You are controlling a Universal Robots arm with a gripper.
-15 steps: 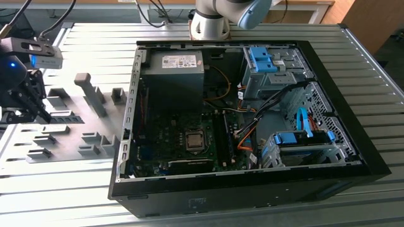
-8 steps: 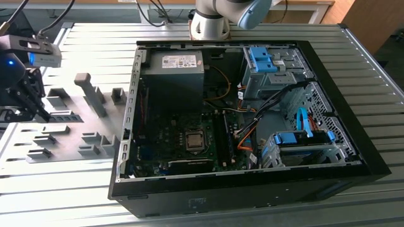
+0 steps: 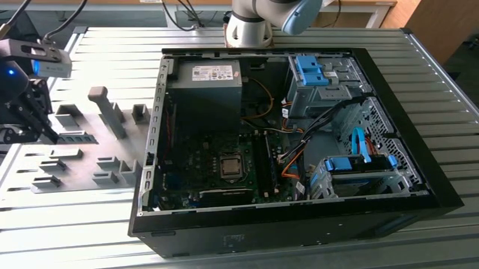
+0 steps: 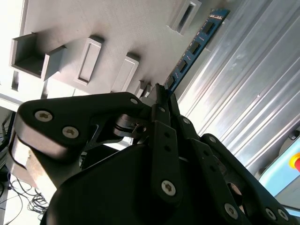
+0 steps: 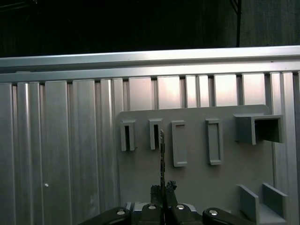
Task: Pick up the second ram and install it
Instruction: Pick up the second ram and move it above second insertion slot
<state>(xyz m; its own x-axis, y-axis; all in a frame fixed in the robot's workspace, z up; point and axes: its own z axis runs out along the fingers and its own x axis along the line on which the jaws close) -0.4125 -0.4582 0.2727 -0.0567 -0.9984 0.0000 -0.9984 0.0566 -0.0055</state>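
Second ram (image 4: 194, 44) is held at one end by the clenched claw (image 4: 161, 91), over the gray holder plate (image 3: 82, 152) at the exterior view's left, w/ the open PC case (image 3: 299, 238) beside it on the bench (image 3: 75, 224).

Open computer case (image 3: 299, 238) on ribbed metal table (image 3: 419, 73); gray holder plate (image 3: 82, 152) beside it, exterior view's left.

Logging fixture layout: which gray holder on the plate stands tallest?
The slim upright post, which rises well above the low blocks around it. The tool is shut on the second ram.
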